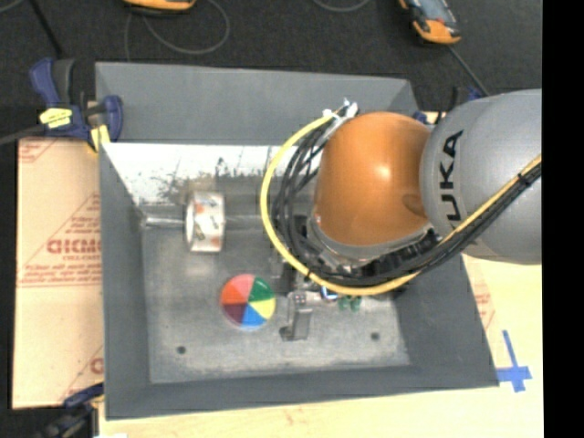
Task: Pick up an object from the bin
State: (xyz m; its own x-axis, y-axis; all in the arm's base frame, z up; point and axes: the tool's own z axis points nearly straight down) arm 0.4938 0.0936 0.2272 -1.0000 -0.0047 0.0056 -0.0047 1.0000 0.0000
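Grey metal bin [128, 272], dark floor [274, 26] beyond; one multicoloured disc [246, 301], one clear roll [205, 222]; pincer [294, 318] beside disc, grip indiscernible.

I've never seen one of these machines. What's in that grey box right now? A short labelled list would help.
bin: grey metal bin, sloped walls
arm: grey arm with an orange wrist cover, reaching in from the right
gripper: gripper down near the floor, just right of the disc
disc: round disc in red, green, yellow and blue wedges, lying flat mid-floor
pale roll: whitish roll or jar, back left, apart from the disc
grip: cannot tell
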